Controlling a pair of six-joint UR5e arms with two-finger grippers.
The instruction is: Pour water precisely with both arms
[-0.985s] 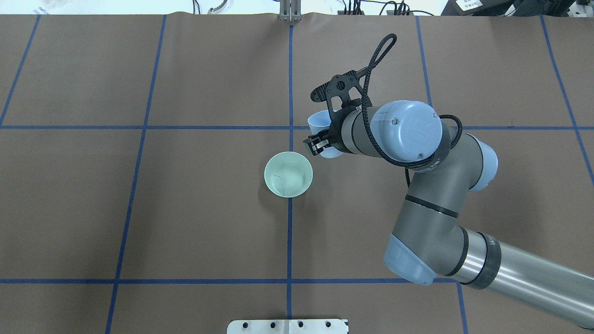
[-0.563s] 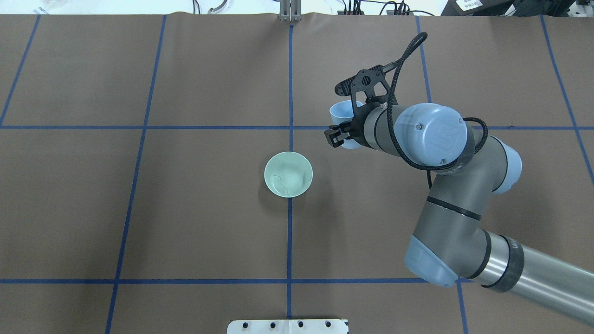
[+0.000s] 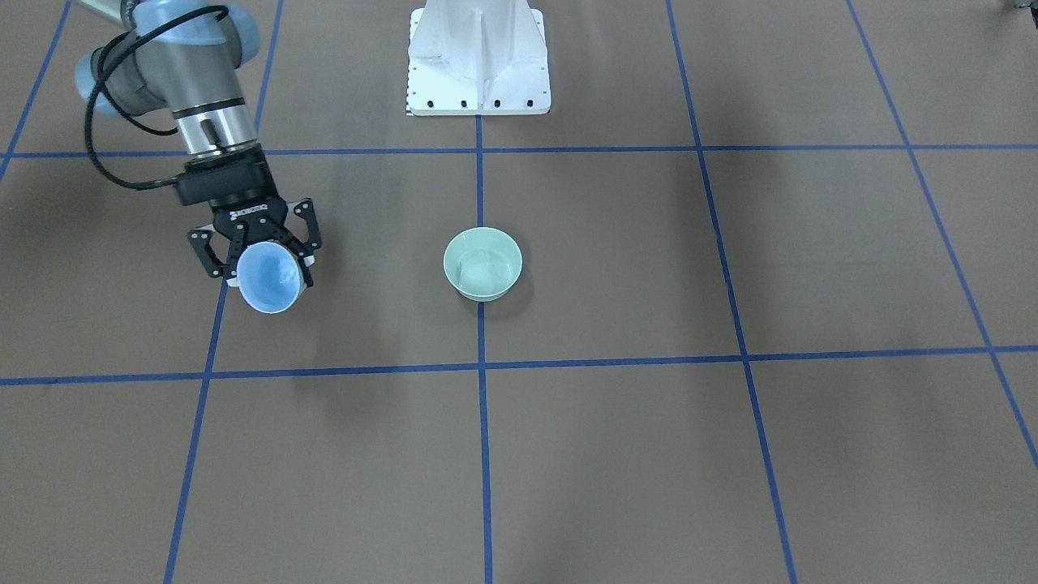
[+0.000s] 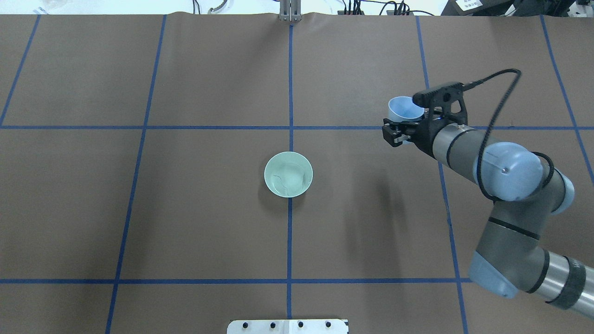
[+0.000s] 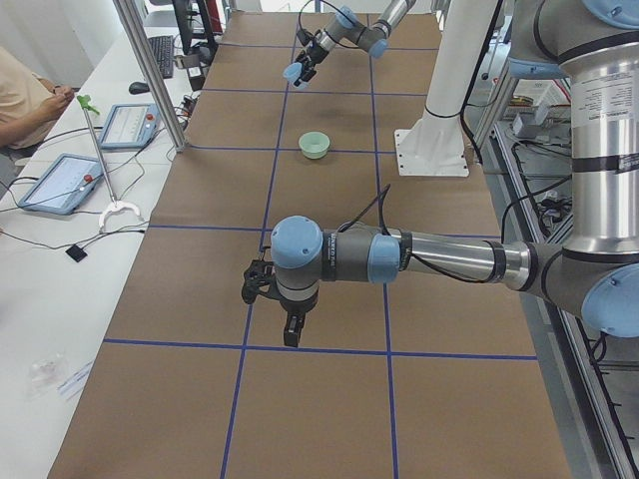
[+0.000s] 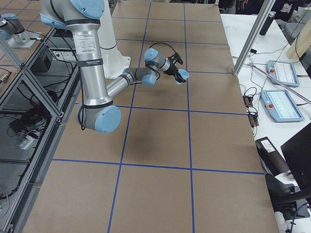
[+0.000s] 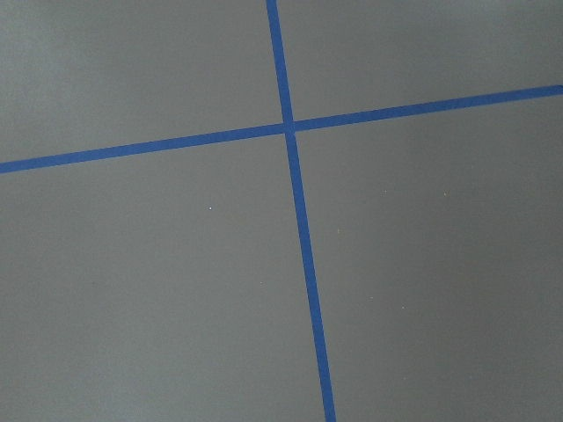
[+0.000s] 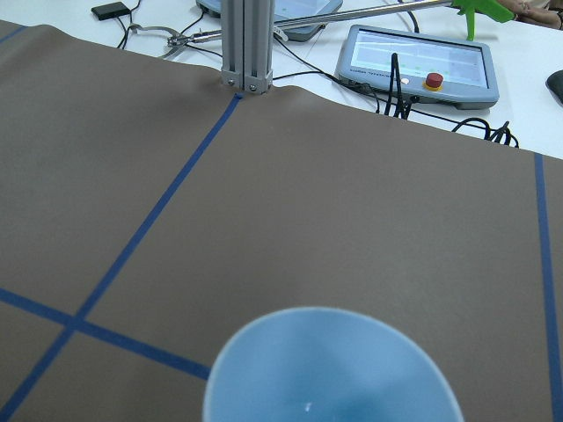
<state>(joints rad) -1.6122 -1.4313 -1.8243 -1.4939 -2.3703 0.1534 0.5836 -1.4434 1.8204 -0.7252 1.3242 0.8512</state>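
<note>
Front-facing view: the right arm [image 3: 186,89] comes down from the upper left corner, on the robot's right of the green bowl [image 3: 482,240]. Its right tool [image 3: 261,258] is clenched around a light blue cup [image 3: 270,282], one finger on either side. The cup is lifted off the desk [image 3: 730,446] and sits well apart from the bowl, with its mouth in plain sight. The bowl stands on a blue tape line [image 3: 483,454] out in front of the white pedestal [image 3: 478,57], and a little water [image 3: 482,272] lies in its bottom.

Overhead view: the cup is beyond the bowl and far off to the robot's right of it, just past the cross line of tape. The black fingers grip its lower wall.

Exterior left view: the left arm [image 5: 439,259] stretches high over the desk, well away from the bowl on the near side. Whether its left tool [image 5: 290,329] is released or clenched cannot be told. Far off, the right arm holds the cup beyond the bowl.

Exterior right view: the near arm reaches out with the cup at its tip.

Left wrist view: only bare desk and a crossing of tape.

Right wrist view: the cup's rim fills the bottom edge. Beyond it are an aluminium post [image 8: 246,44] and a control pendant [image 8: 418,61].
</note>
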